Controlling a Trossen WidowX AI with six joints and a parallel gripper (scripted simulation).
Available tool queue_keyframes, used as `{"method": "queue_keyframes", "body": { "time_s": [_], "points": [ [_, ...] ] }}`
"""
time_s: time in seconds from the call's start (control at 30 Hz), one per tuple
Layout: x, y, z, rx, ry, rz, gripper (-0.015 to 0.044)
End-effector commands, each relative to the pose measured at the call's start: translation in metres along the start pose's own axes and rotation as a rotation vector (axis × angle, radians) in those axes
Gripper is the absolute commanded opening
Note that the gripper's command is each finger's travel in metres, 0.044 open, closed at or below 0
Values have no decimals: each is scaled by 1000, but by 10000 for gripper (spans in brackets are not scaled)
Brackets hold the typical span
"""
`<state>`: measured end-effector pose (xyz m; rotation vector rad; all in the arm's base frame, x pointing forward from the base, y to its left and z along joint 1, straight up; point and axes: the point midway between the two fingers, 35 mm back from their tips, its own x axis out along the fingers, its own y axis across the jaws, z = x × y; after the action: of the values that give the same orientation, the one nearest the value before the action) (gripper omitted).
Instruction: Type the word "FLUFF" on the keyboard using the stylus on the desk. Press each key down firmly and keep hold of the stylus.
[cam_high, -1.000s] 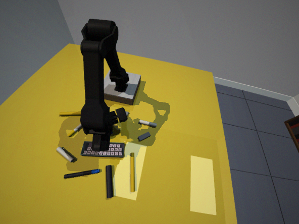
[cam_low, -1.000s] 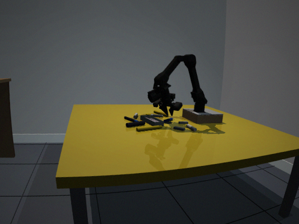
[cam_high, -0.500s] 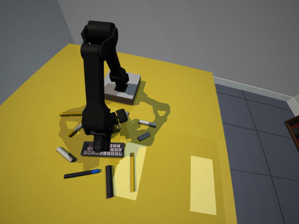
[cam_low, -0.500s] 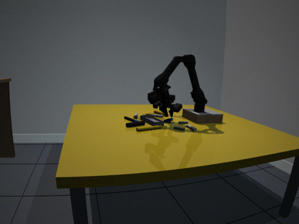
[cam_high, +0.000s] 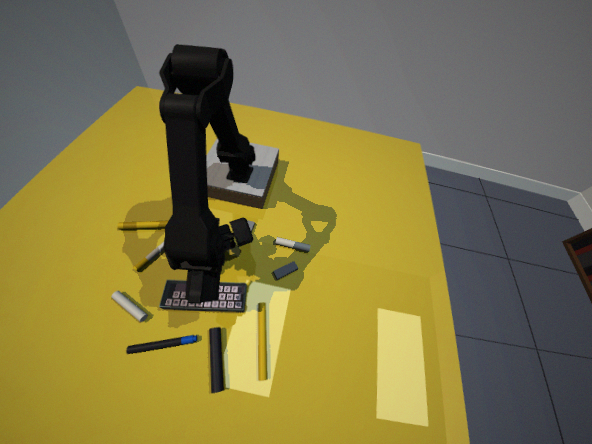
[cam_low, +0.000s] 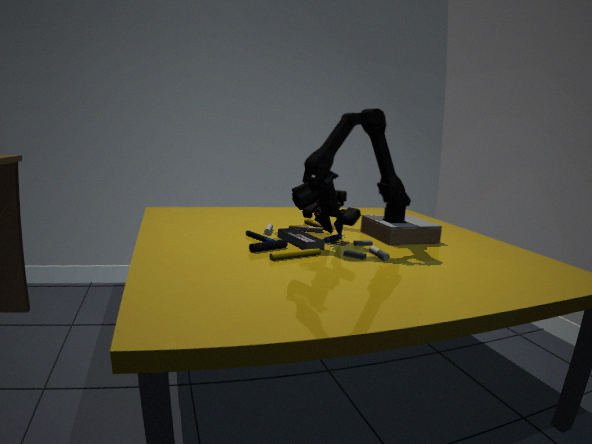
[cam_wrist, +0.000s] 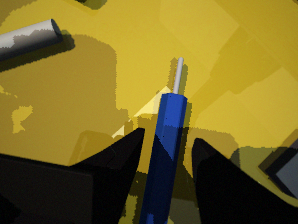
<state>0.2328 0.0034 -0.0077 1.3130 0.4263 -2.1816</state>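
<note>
jaws parted around the blue stylus, no grip yet made

the gripper (cam_low: 334, 233) (cam_wrist: 168, 139) hangs low over the yellow desk (cam_high: 345, 225) (cam_low: 300, 325) (cam_wrist: 135, 65), its jaws partly open and clenched on nothing. the blue stylus (cam_low: 333, 238) (cam_wrist: 173, 112) lies on the desk between the spread fingers as the wrist camera sees it, with yellow showing on both sides of its barrel and its thin grey tip pointing away from the gripper. from above, the arm (cam_high: 187, 170) (cam_low: 332, 142) hides the stylus; the exterior view puts it just beside the keyboard (cam_high: 232, 297) (cam_low: 302, 239), on the side towards the wooden base block (cam_high: 267, 162) (cam_low: 417, 236).

the arm also covers some of the keys. around the keyboard lie a white cylinder (cam_high: 129, 306) (cam_low: 268, 229), a black pen with a blue end (cam_high: 157, 345) (cam_low: 259, 236), a thick black rod (cam_high: 216, 360) (cam_low: 268, 246) and a yellow stick (cam_high: 262, 340) (cam_low: 295, 254). a dark grey block (cam_high: 285, 270) (cam_low: 355, 255) rests near a white-and-grey stick (cam_high: 292, 244) (cam_low: 379, 253).
</note>
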Motion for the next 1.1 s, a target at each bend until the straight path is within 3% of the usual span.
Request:
{"method": "queue_keyframes", "body": {
  "time_s": [0.0,0.77,0.93,1.07],
  "points": [
    [5,-1,0,4,-11,-1,150],
    [13,-1,-5,4,-11,-1,150],
    [11,-1,-5,-1,-5,-2,19],
    [11,-1,-5,-1,-5,-2,0]
  ]
}}
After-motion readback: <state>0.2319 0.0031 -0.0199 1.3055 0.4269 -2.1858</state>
